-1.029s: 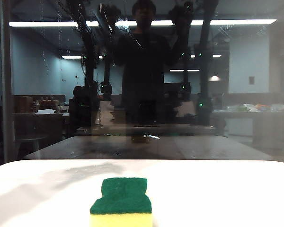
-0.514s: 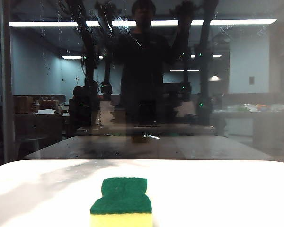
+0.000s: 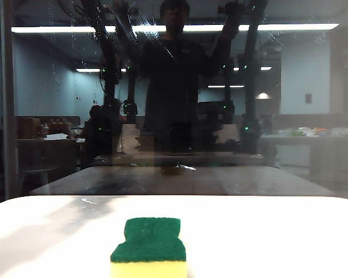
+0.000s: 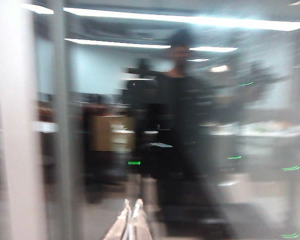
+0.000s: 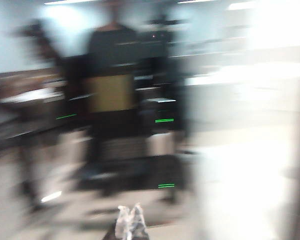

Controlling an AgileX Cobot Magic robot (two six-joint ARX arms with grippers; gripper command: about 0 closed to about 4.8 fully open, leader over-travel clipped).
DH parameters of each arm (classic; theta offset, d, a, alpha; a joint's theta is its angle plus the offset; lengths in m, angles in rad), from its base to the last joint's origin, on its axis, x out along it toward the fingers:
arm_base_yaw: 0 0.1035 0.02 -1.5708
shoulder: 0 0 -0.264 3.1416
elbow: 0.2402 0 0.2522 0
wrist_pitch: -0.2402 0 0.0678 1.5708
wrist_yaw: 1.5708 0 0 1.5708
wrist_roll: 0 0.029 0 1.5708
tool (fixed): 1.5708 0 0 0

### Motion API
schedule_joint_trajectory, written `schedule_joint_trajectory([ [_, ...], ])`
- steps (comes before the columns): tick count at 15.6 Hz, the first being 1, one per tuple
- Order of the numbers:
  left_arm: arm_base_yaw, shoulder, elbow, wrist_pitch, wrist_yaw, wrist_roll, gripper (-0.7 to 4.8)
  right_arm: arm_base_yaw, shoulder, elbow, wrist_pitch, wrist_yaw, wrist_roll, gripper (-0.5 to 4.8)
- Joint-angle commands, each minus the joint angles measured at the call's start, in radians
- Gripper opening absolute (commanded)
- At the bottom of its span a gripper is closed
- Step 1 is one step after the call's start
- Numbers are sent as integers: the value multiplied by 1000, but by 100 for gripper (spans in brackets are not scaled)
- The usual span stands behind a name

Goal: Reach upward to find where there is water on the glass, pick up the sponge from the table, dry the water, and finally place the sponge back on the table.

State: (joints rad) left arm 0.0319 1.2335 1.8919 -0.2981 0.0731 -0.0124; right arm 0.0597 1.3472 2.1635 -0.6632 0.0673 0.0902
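Note:
The sponge (image 3: pixel 148 246), yellow foam with a green top, lies on the white table (image 3: pixel 267 231) near its front edge, with no gripper at it. Behind the table stands the dark glass (image 3: pixel 301 116). Water (image 3: pixel 74 36) shows as dotted trails and smears high on the pane's left. In the exterior view both arms show only as dim mirror images raised near the top. In the blurred left wrist view my left gripper (image 4: pixel 132 201) is shut and empty, facing the glass. My right gripper (image 5: pixel 130 207) is shut and empty too, and also faces the pane.
A grey upright frame post (image 3: pixel 7 98) bounds the pane on the left. The glass mirrors a standing person (image 3: pixel 174 75) and bright ceiling light strips (image 3: pixel 290 26). A soft shadow lies on the table's left part.
The mirrored grippers at the top of the glass have swung outward and upward. The shadow on the table's left has shrunk. The sponge has not moved.

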Motion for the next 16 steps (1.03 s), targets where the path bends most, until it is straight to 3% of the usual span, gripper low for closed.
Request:
schedule_joint_trajectory([
  [1,0,-6,5,-15,-9,62,-6,2,-10,5,18,63,-41,-1],
  [7,0,-22,5,-72,-2,61,-6,2,-23,5,12,62,-41,-1],
  [12,0,-130,5,-199,275,62,-6,2,-32,5,9,57,-42,-1],
  [16,-1,-220,-22,-294,401,22,-6,2,-33,5,0,-135,-42,-1],
])
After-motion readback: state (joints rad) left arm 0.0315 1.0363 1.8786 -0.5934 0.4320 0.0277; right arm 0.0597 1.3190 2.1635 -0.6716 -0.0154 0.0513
